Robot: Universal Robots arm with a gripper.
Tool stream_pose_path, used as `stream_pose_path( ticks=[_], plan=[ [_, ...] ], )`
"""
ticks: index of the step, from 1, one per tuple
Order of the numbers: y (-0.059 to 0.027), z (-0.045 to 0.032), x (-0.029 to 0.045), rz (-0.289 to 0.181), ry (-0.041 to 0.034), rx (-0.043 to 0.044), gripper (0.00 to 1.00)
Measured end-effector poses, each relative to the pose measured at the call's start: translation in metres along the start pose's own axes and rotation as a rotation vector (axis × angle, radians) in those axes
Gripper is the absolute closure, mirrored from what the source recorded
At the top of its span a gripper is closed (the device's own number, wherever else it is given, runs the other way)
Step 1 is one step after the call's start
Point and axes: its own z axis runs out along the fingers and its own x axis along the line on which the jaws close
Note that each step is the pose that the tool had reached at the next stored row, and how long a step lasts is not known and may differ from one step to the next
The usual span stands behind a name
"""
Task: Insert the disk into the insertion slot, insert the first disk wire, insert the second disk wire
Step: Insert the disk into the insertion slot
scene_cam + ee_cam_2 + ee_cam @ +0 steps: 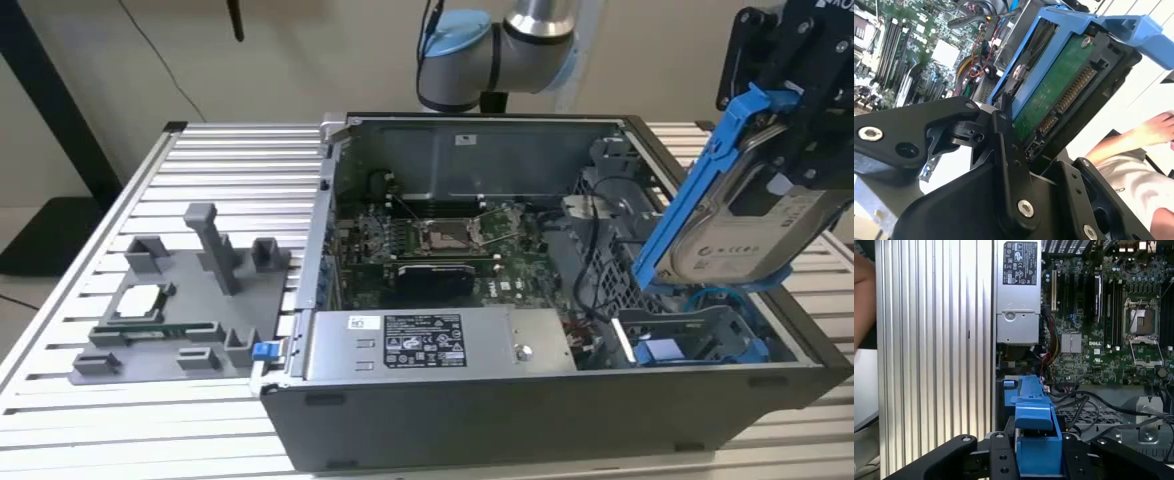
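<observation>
At the exterior view's left, a grey parts tray (160, 330) lies on the slatted bench (80, 420) near that edge, well apart from the work. The open computer case (534, 420) takes the middle and right of the bench, with a labelled silver box (427, 345) along its near wall and the circuit board (441, 240) behind it. At the case's near right corner, by the bench's right edge in that view, sits the slot (687, 325), a grey cage with blue rails, not yet filled. Just above it hangs the disk (734, 235) in its blue frame. It is tilted steeply, with its lower end close over the slot mouth but, as far as I can judge, not entered. The pincer (794, 150) is clamped on the disk's upper end. In the second wrist view its black fingers (1006, 145) grip the frame's sides, with the green underside and connector facing the camera. The step in hand looks to be the first one, seating the disk. To do it well, the frame's tilt should match the rails before any push. Both side edges should catch the blue guides together, and the descent should be slow and straight. The loose black cables (594, 260) beside the cage must not get trapped beneath.
</observation>
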Motion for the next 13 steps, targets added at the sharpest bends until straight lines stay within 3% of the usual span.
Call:
stream_pose_path(
  ticks=[13],
  plan=[
    [-0.0013, 0.012, 0.0027, 0.0, -0.0014, 0.0, 1.0]
  ],
)
